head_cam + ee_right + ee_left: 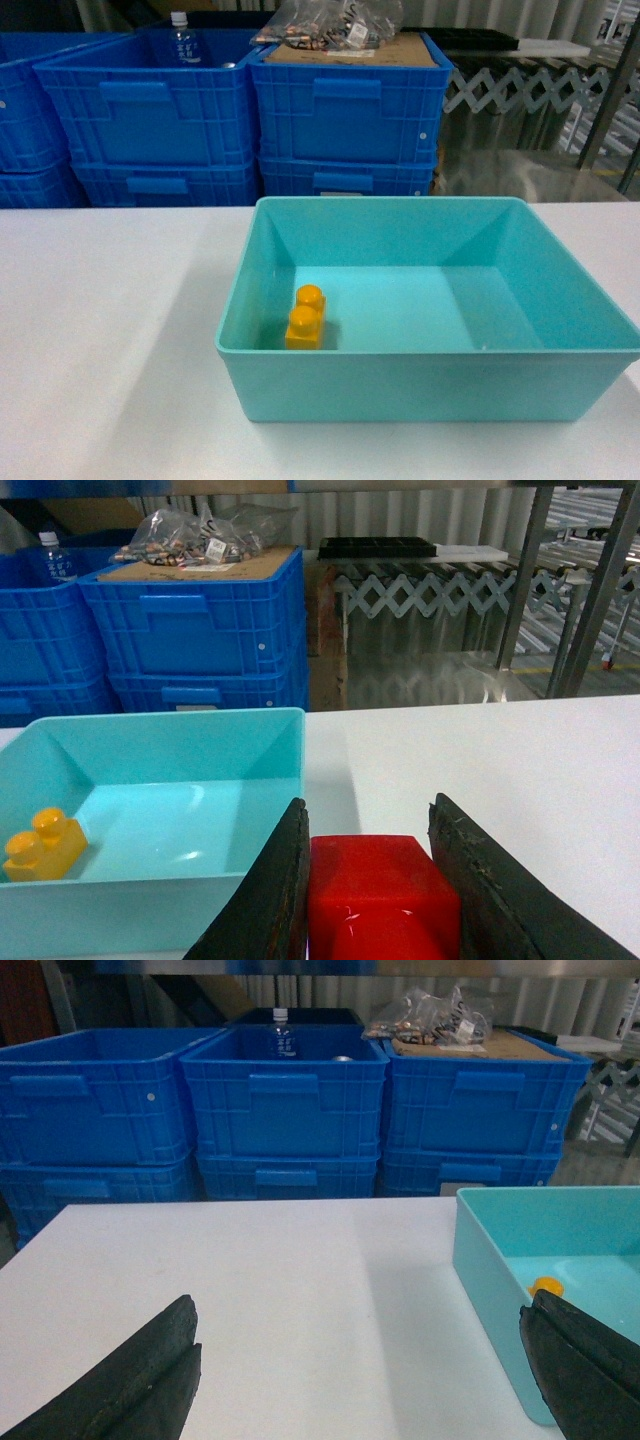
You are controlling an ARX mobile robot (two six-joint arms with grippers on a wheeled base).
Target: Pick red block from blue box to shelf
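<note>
While the red block (382, 895) sat clamped between the dark fingers (262, 900) of the right gripper (375, 900), already out of the blue box (180, 780) and off its right wall, the move to come turned on carrying it forward. No long axis showed on it: it looked squat, and its stud was not in view. The left gripper (360, 1370) hung wide apart and empty above the white table (260, 1280), left of the box, so the right arm alone had the load. Only the yellow brick (306, 316) lay inside the box. Beyond the table edge stood stacked blue crates (340, 110), and to the right the shelf (600, 580) posts rose, well apart from the gripper.
</note>
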